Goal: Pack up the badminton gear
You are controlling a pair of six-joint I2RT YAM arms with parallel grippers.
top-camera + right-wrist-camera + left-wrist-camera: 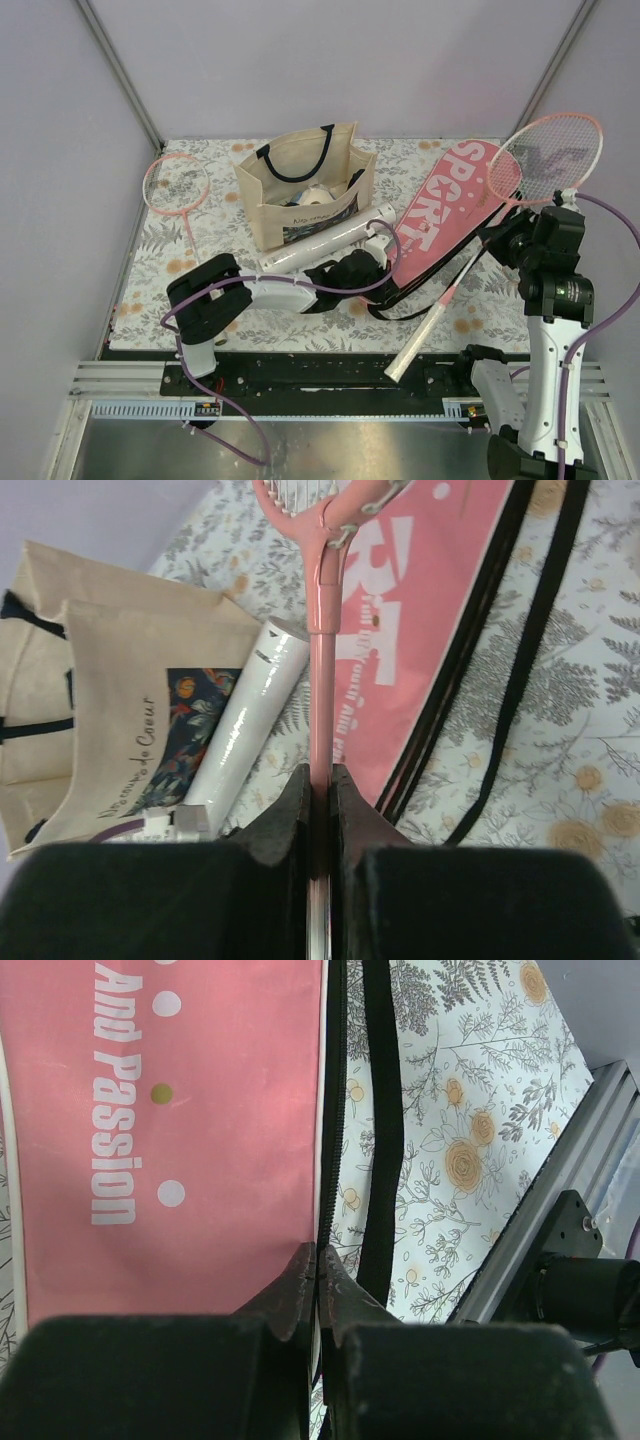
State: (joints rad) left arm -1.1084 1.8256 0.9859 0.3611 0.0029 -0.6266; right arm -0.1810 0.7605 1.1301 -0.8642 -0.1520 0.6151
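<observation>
Left of the right claw [320, 776], pinching a racket [322, 630] shaft, the cover [440, 610] lies parallel; left claw [316, 1257], pressed together, meets its edge.

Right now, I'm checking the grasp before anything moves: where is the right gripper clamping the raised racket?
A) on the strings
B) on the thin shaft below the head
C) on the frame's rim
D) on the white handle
B: the right wrist view shows the right gripper shut on the racket, on its thin pink shaft just below the head, while the white handle sticks out clear of the fingers.
</observation>
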